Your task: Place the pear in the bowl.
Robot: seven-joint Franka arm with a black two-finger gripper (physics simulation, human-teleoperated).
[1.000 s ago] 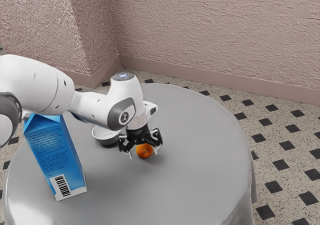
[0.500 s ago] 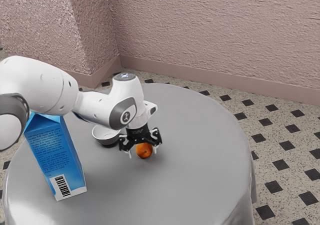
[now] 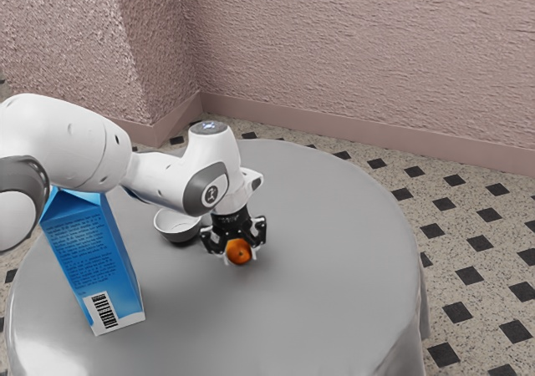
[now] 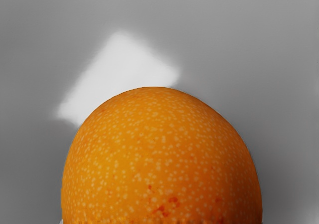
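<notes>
In the exterior view, my jaws pinched the orange-coloured pear (image 3: 239, 252) from both sides, near the bowl (image 3: 175, 224); the tabletop (image 3: 334, 259) ran on to its rounded edge toward the exterior view's right. In the wrist view, the pear bulged close beneath me.

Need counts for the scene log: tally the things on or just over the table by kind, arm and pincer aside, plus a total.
Pear: 1
Bowl: 1
Carton: 1
Total: 3
</notes>
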